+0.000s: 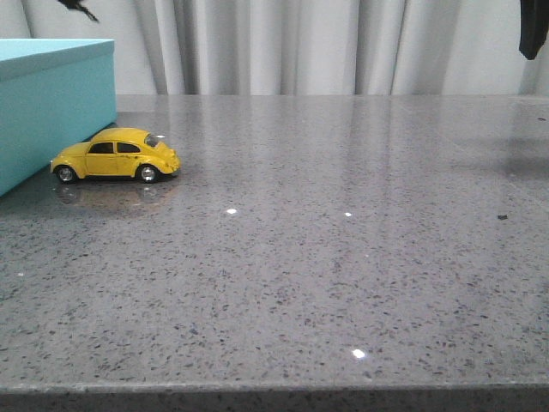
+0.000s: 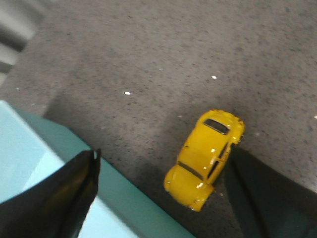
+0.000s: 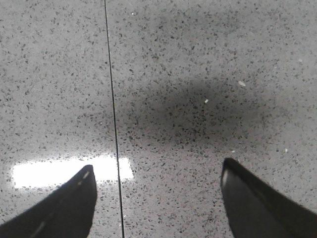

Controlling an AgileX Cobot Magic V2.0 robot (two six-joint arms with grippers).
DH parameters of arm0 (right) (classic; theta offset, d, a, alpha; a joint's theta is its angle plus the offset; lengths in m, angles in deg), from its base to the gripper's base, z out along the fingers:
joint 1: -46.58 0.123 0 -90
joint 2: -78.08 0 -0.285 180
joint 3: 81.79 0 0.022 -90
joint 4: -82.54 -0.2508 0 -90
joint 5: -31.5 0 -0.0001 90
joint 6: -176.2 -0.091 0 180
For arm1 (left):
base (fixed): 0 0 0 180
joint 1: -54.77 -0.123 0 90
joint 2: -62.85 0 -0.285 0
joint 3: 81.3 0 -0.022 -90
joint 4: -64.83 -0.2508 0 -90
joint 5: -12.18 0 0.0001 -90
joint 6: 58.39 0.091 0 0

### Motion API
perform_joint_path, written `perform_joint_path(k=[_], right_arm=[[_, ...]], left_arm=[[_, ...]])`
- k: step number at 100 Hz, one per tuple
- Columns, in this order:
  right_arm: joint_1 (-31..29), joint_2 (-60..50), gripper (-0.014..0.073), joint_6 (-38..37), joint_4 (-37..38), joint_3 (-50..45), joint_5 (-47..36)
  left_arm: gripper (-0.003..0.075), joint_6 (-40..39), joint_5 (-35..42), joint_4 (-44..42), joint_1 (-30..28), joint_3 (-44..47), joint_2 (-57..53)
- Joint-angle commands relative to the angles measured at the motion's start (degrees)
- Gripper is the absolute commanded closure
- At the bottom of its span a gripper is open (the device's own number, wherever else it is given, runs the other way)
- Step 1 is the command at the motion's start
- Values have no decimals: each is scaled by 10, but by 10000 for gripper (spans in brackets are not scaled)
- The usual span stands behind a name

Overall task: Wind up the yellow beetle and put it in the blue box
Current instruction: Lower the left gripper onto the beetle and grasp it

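The yellow beetle (image 1: pixel 116 155) stands on its wheels on the grey speckled table, at the left, right beside the blue box (image 1: pixel 51 107). In the left wrist view the beetle (image 2: pixel 205 156) lies below, between the two dark fingers, with the blue box (image 2: pixel 34 163) under one finger. My left gripper (image 2: pixel 163 171) is open and empty, well above the car. In the front view only a dark tip of it (image 1: pixel 79 9) shows at the top. My right gripper (image 3: pixel 158 181) is open and empty over bare table; a dark part of it (image 1: pixel 533 27) shows at the top right.
The grey speckled table (image 1: pixel 326 257) stretches wide to the right of the car. A thin seam (image 3: pixel 113 119) runs across it under the right gripper. A pale curtain (image 1: pixel 300 43) hangs behind the table's far edge.
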Motion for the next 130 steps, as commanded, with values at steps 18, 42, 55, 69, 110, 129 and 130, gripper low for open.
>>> perform_joint_path(k=[18, 42, 55, 69, 110, 129, 130], right_arm=[[0, -26, 65, 12, 8, 14, -16], [0, -26, 65, 13, 8, 14, -20], [0, -26, 65, 13, 8, 14, -22], [0, -26, 65, 13, 8, 14, -24], [0, -26, 65, 13, 8, 14, -25], [0, -26, 65, 13, 8, 14, -26], [0, -26, 65, 13, 8, 14, -26]], left_arm=[[206, 68, -116, 37, 5, -114, 85], [206, 92, -131, 37, 5, -117, 131], [206, 92, -125, 37, 5, -117, 152], [206, 92, -117, 37, 5, -117, 175], [206, 92, -105, 35, 5, -117, 198], [208, 90, -116, 35, 5, -117, 214], [209, 90, -117, 35, 5, -117, 215]])
